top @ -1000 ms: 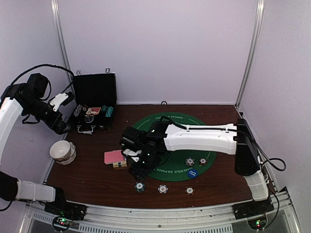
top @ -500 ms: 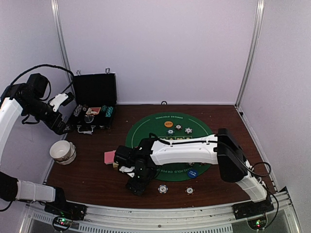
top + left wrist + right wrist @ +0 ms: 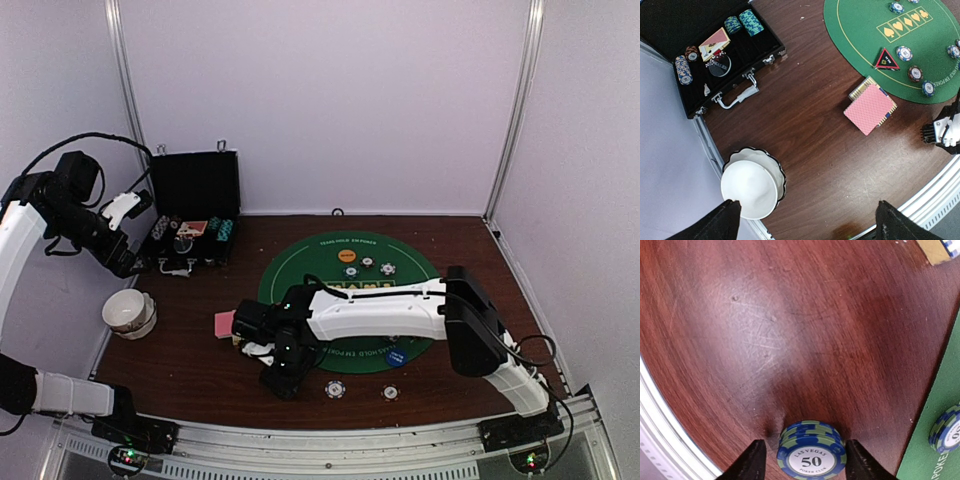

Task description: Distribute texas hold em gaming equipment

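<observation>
Jaws of the right gripper point(image 3: 806, 456) stand apart, low over the wood, with a small stack of blue-green chips point(image 3: 812, 455) marked 50 between them. The stack rests on the table point(image 3: 790, 340). A thin gap shows at one finger; whether the other finger touches the stack cannot be told. Off to one side of these jaws lies the green mat point(image 3: 935, 405), with a second stack point(image 3: 946, 432) on its edge. Seen from above, two more stacks point(image 3: 335, 388) lie on the wood just beside the jaws, toward the right arm's base, and a blue disc point(image 3: 397, 357) sits on the mat beyond them.

The left gripper point(image 3: 810, 220) hangs high, jaws wide apart and holding nothing. Just ahead of one finger point(image 3: 725, 220), far below, stands the bowl point(image 3: 752, 182). Further ahead is the open case point(image 3: 685, 20), with chips and a few cards in its compartments. Ahead of the other finger lie the pink cards point(image 3: 870, 107), stacked on a gold box point(image 3: 860, 89) on the wood. Beyond them the triangle point(image 3: 887, 59) sits on the mat's edge, among several small stacks of chips.
</observation>
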